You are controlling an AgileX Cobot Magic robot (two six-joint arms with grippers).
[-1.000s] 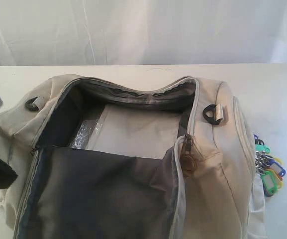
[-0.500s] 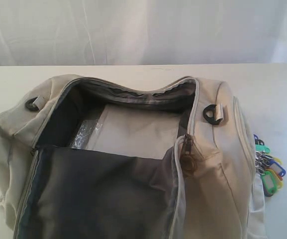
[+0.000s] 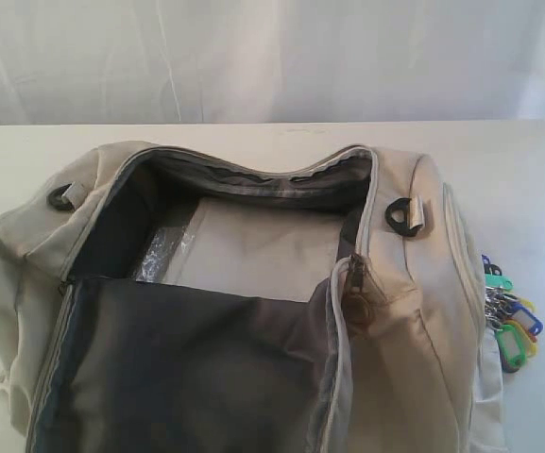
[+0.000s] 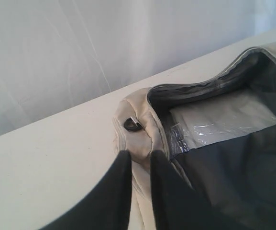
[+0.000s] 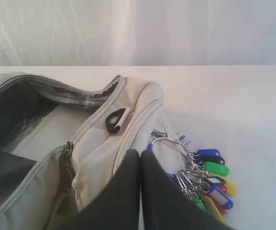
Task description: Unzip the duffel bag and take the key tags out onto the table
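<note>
The cream duffel bag (image 3: 414, 321) lies unzipped on the white table (image 3: 527, 189), its dark grey lining showing. The key tags (image 3: 510, 326), green, blue and yellow on silver rings, lie on the table against the bag's right side. Neither gripper shows in the exterior view. In the left wrist view my left gripper (image 4: 141, 154) hangs above the bag's end (image 4: 133, 103), fingers a little apart and nothing between them. In the right wrist view my right gripper (image 5: 140, 152) is shut and empty, with the bag (image 5: 99, 143) on one side and the key tags (image 5: 212, 179) on the other.
Inside the bag lies a pale flat panel under clear plastic (image 3: 253, 245). A black D-ring (image 3: 402, 215) sits at each end of the bag, and a zipper pull (image 3: 355, 283) hangs at the opening's right. A white barcode label (image 5: 183, 139) lies beside the key ring. A white curtain hangs behind the table.
The dark shape of my left arm at the exterior view's left edge one second ago has gone out of that view. The bag and key tags have not moved.
</note>
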